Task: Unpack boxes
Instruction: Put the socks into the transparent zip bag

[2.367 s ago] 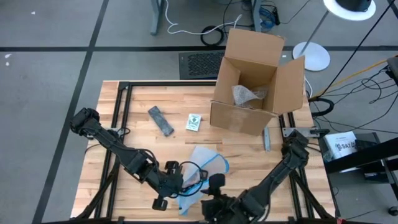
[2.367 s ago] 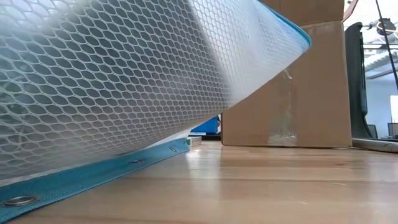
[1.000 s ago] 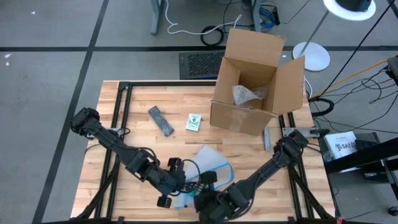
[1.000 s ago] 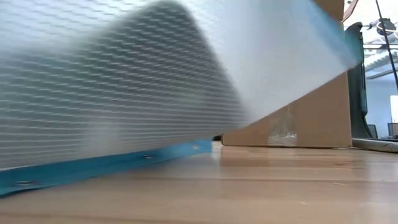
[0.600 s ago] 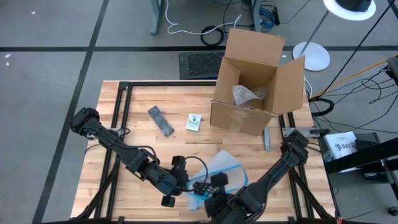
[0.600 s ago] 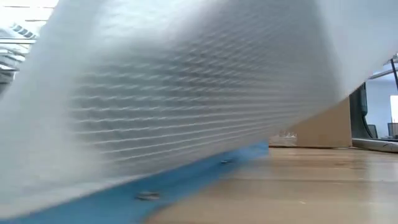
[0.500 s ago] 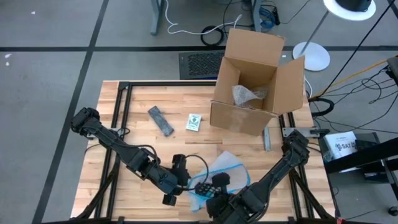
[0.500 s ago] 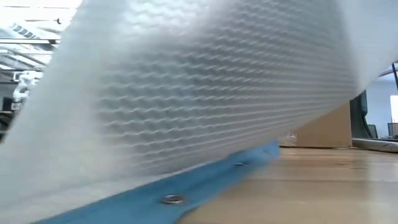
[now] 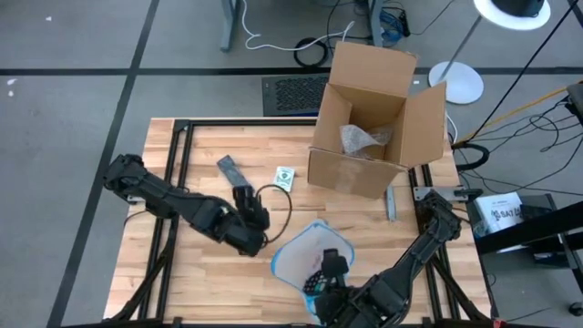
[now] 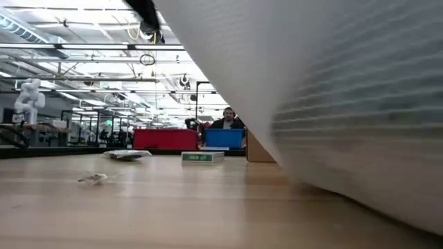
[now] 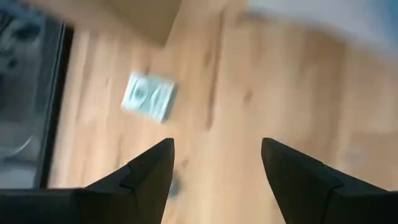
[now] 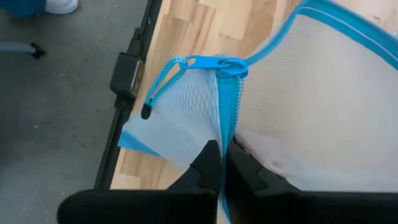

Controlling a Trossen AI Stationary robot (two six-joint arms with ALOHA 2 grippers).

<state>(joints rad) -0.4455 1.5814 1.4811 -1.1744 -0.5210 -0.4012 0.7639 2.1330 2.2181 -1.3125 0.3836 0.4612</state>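
Observation:
The brown cardboard box point(image 9: 369, 128) stands open at the table's far right, with a crumpled grey wrapping point(image 9: 363, 138) inside; its corner point(image 10: 257, 151) shows in the low view. My right gripper point(image 9: 326, 271) is near the table's front edge, shut on a clear mesh pouch with a blue zip edge point(image 9: 305, 253). The pouch point(image 10: 332, 90) fills the right of the low view. My left gripper point(image 9: 258, 219) is left of the pouch, open over bare wood point(image 11: 217, 146), and points toward a small green and white packet point(image 11: 148, 96). My right gripper pinches the pouch's blue zipped edge point(image 12: 225, 124) between its two fingers, a little below the zip pull point(image 12: 231, 65). The fingers slant down from the near side and lie along the zip. The pouch bulges out to either side. I cannot tell whether its lower part touches the table.
A flat grey piece point(image 9: 228, 168) and the green and white packet point(image 9: 284, 177) lie left of the box. A grey strip point(image 9: 390, 202) lies at the box's near right corner. A black grille-topped unit point(image 9: 293, 91) stands beyond the far edge. Bare wood lies at the table's left.
My left gripper has opened, let go of the pouch, tipped upward and drawn off toward the far edge and the packet. My right gripper has gone toward the table's right edge with the pouch, which has swung out of the left of the low view.

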